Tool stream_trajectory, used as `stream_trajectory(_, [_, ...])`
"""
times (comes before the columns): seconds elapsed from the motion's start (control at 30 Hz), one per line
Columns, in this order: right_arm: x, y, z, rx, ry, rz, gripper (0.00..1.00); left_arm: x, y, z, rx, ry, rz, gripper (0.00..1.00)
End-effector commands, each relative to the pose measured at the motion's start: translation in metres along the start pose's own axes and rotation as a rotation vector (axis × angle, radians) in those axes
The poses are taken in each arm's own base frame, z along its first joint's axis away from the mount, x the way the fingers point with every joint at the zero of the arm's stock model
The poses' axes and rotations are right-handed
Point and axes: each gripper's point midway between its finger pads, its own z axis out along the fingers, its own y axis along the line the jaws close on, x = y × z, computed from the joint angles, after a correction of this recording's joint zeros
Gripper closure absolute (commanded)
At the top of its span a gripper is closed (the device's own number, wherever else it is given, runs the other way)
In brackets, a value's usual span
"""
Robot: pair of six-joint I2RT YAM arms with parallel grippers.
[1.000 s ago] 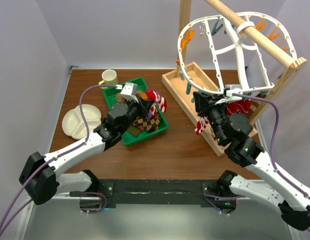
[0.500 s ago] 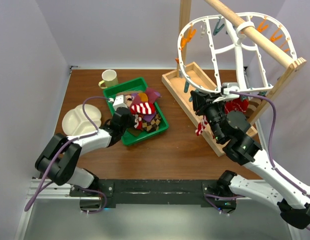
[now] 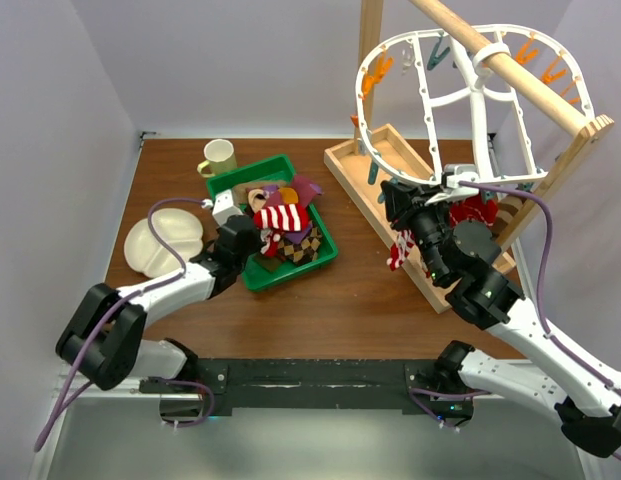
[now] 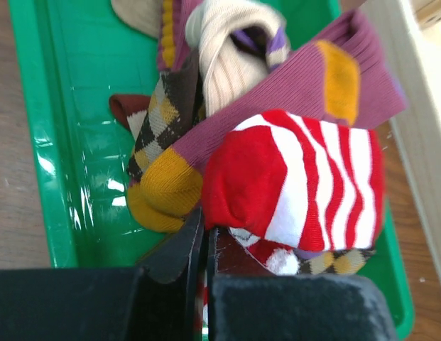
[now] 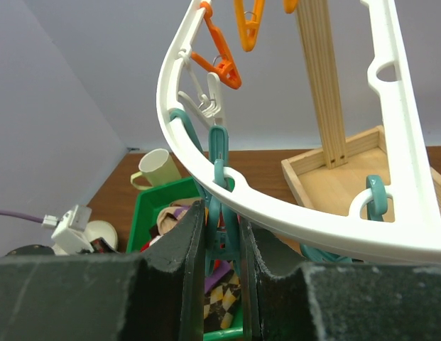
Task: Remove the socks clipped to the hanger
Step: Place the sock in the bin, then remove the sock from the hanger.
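**Right gripper nipped on a clip, left gripper shut over the tray**

Your right gripper has its fingers pressed against both sides of a teal clip, low in the middle of the right wrist view. That clip dangles from the curved white rim of the hanger, which sweeps across the frame just above the fingers. Orange clips hang further up the rim.

In the overhead view, a red and white sock hangs just below this gripper at centre right. A red sock shows behind the wrist, by the hanger's lower rim. The hanger hooks over a wooden rail in the upper right corner.

Your left gripper is closed, jaws together, at the bottom of the left wrist view. Whether a thread of fabric is caught between them, you cannot tell. Its tips sit beside a red and white striped sock topping a pile of socks. The pile lies in a green tray. In the overhead view, a mug and a white plate stand left of the tray.
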Motion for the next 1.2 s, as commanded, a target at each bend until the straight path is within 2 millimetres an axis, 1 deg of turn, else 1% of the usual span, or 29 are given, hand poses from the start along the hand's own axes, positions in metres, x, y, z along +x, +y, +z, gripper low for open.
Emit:
stream_trajectory(0.0, [-0.029, 0.014, 0.001, -0.05, -0.061, 0.043, 1.0, -0.032, 0.001, -0.013, -0.011, -0.108, -0.048, 0.89])
stream_trajectory(0.03, [-0.029, 0.014, 0.001, -0.049, -0.062, 0.044, 1.0, -0.034, 0.002, -0.014, -0.011, -0.111, -0.047, 0.84])
stream_trajectory(0.1, [-0.028, 0.014, 0.001, -0.049, -0.061, 0.044, 1.0, -0.039, -0.001, -0.018, -0.002, -0.12, -0.045, 0.79])
stream_trajectory(0.13, [-0.028, 0.015, 0.001, -0.05, -0.061, 0.044, 1.0, -0.041, 0.0, -0.019, -0.002, -0.12, -0.042, 0.72])
stream_trajectory(0.2, [-0.027, 0.015, 0.001, -0.051, -0.058, 0.043, 1.0, -0.045, -0.002, -0.023, 0.006, -0.13, -0.04, 0.63])
stream_trajectory(0.23, [-0.027, 0.015, 0.002, -0.053, -0.057, 0.044, 1.0, -0.046, -0.001, -0.025, 0.003, -0.131, -0.037, 0.53])
stream_trajectory(0.3, [-0.027, 0.017, 0.002, -0.058, -0.058, 0.046, 1.0, -0.053, -0.003, -0.03, 0.016, -0.147, -0.036, 0.45])
stream_trajectory(0.33, [-0.027, 0.017, 0.003, -0.059, -0.056, 0.046, 1.0, -0.055, -0.004, -0.031, 0.02, -0.152, -0.032, 0.4])
stream_trajectory(0.4, [-0.026, 0.018, 0.004, -0.063, -0.055, 0.046, 1.0, -0.061, -0.007, -0.035, 0.032, -0.167, -0.024, 0.35])
stream_trajectory(0.43, [-0.026, 0.019, 0.003, -0.066, -0.054, 0.047, 1.0, -0.064, -0.007, -0.037, 0.035, -0.171, -0.021, 0.31])
stream_trajectory(0.5, [-0.026, 0.019, 0.004, -0.068, -0.055, 0.048, 1.0, -0.07, -0.011, -0.041, 0.05, -0.186, -0.015, 0.28])
stream_trajectory(0.53, [-0.025, 0.019, 0.004, -0.066, -0.053, 0.048, 1.0, -0.073, -0.012, -0.042, 0.055, -0.192, -0.014, 0.25])
stream_trajectory(0.67, [-0.024, 0.019, 0.004, -0.069, -0.052, 0.049, 1.0, -0.085, -0.024, -0.051, 0.118, -0.222, 0.008, 0.22])
stream_trajectory(0.83, [-0.025, 0.018, 0.003, -0.066, -0.054, 0.055, 1.0, -0.095, -0.059, -0.065, 0.292, -0.226, 0.031, 0.21])
stream_trajectory(0.97, [-0.023, 0.019, 0.003, -0.069, -0.044, 0.054, 1.0, -0.094, -0.088, -0.076, 0.42, -0.202, 0.047, 0.18])
stream_trajectory(1.03, [-0.021, 0.02, 0.004, -0.071, -0.036, 0.056, 0.99, -0.095, -0.098, -0.08, 0.453, -0.208, 0.053, 0.17])
stream_trajectory(1.07, [-0.019, 0.022, 0.005, -0.077, -0.031, 0.056, 0.95, -0.092, -0.105, -0.084, 0.477, -0.204, 0.063, 0.17])
stream_trajectory(1.13, [-0.018, 0.022, 0.005, -0.08, -0.025, 0.056, 0.89, -0.093, -0.111, -0.087, 0.497, -0.208, 0.068, 0.17])
stream_trajectory(1.17, [-0.017, 0.023, 0.005, -0.08, -0.022, 0.055, 0.82, -0.092, -0.116, -0.09, 0.514, -0.206, 0.074, 0.17])
